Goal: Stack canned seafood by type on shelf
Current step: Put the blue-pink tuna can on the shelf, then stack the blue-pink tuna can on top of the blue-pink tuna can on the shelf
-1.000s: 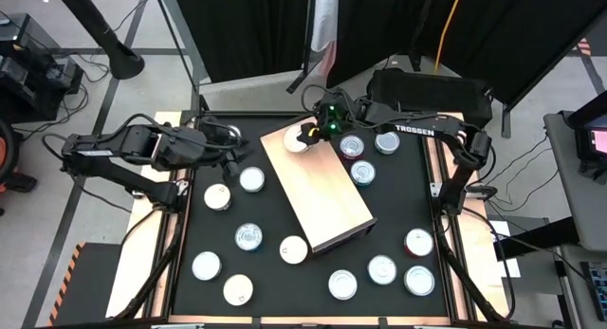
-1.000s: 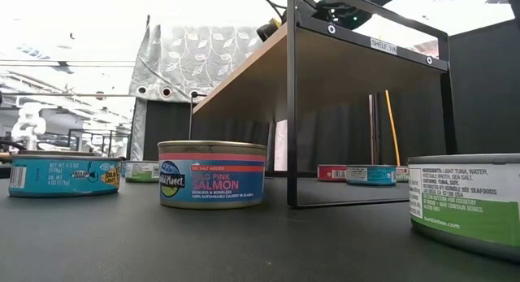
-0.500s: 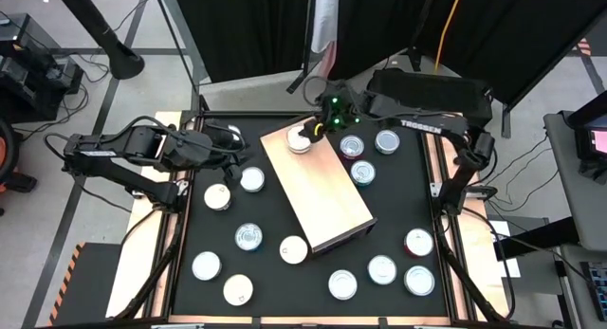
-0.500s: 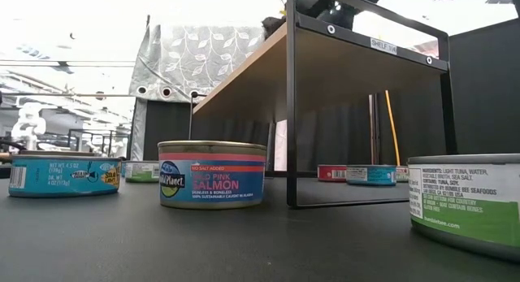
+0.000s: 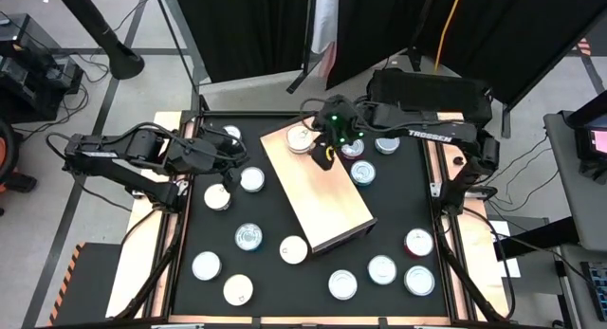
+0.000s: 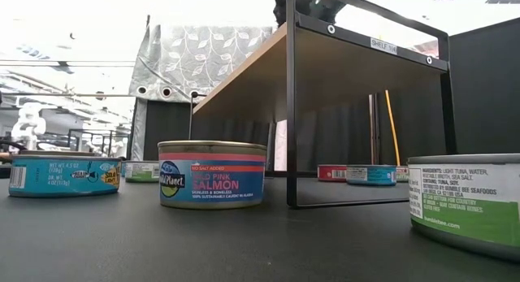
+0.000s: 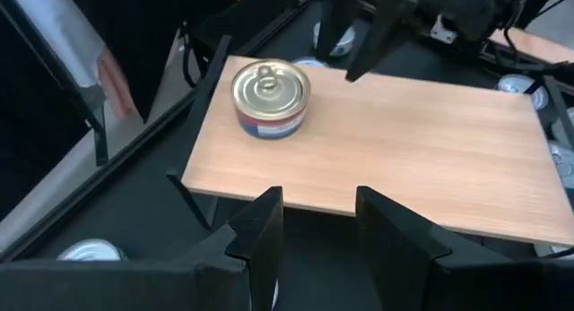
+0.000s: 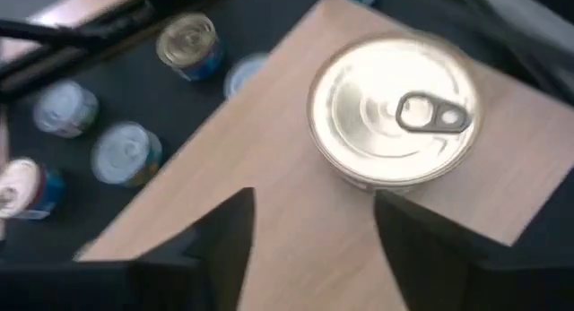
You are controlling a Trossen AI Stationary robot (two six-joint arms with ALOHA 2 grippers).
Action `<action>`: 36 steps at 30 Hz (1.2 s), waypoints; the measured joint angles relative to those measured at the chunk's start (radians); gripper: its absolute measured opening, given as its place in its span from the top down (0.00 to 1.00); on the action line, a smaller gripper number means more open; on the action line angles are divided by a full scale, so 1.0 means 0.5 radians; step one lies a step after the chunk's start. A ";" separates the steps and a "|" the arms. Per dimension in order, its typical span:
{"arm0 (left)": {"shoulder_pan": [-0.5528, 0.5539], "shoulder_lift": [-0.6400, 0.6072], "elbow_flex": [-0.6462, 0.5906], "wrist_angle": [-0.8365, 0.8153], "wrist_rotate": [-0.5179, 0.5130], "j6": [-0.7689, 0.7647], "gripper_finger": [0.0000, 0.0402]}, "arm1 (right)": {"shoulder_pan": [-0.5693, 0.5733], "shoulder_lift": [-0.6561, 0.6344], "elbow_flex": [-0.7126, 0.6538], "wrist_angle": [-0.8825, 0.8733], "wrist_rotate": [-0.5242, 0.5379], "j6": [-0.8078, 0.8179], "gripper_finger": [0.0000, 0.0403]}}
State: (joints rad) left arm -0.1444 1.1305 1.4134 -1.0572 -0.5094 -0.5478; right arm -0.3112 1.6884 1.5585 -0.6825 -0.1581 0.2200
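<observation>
Judging from how things lie, one tin (image 5: 300,138) stands alone on the far end of the shelf (image 5: 327,201), near its far right corner, and the right claw (image 5: 327,155) hangs just beside it over the board, fingers apart and holding nothing. The step in hand seems to be leaving this tin and going for the next of its type. To do it well, the right claw should rise straight up before it moves aside, so that no finger brushes the tin. The nearest loose tins (image 5: 363,172) lie on the black counter (image 5: 275,215) just right of the shelf. The left claw (image 7: 314,223) waits at the left side of the counter, facing the shelf, its fingers apart around nothing; more tins such as this one (image 5: 217,197) lie near it.
</observation>
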 joint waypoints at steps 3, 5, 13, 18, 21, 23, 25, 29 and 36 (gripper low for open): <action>0.000 0.001 -0.053 -0.003 -0.009 -0.074 0.64 | 0.000 0.064 0.000 0.035 0.000 0.008 0.65; 0.000 0.001 -0.092 -0.025 -0.013 -0.165 0.64 | -0.001 0.101 0.000 0.045 0.002 0.006 0.74; -0.021 0.001 -0.237 -0.184 0.099 -0.621 0.64 | -0.040 0.167 -0.002 0.090 0.061 -0.053 0.98; -0.118 0.000 -0.325 -0.227 0.237 -0.875 0.64 | -0.056 0.128 -0.002 0.095 0.044 -0.027 0.98; -0.222 -0.002 -0.376 -0.304 0.281 -1.096 0.64 | -0.056 0.034 -0.002 -0.034 -0.004 0.035 0.96; -0.297 -0.002 -0.412 -0.381 0.284 -1.315 0.64 | -0.043 -0.046 -0.002 -0.151 -0.008 0.119 0.96; -0.346 -0.003 -0.461 -0.402 0.330 -1.594 0.64 | -0.009 -0.143 -0.002 -0.275 -0.008 0.212 0.96; -0.358 0.000 -0.637 -0.479 0.589 -1.909 0.65 | 0.098 -0.362 -0.002 -0.378 0.003 0.376 0.96; -0.340 0.002 -1.122 -0.405 0.697 -2.089 0.82 | 0.313 -0.581 -0.001 -0.476 0.411 0.537 0.96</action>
State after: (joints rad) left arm -0.3145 1.1314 0.8525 -1.2596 -0.1610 -1.5925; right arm -0.1546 1.3980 1.5581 -0.9205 0.0472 0.4887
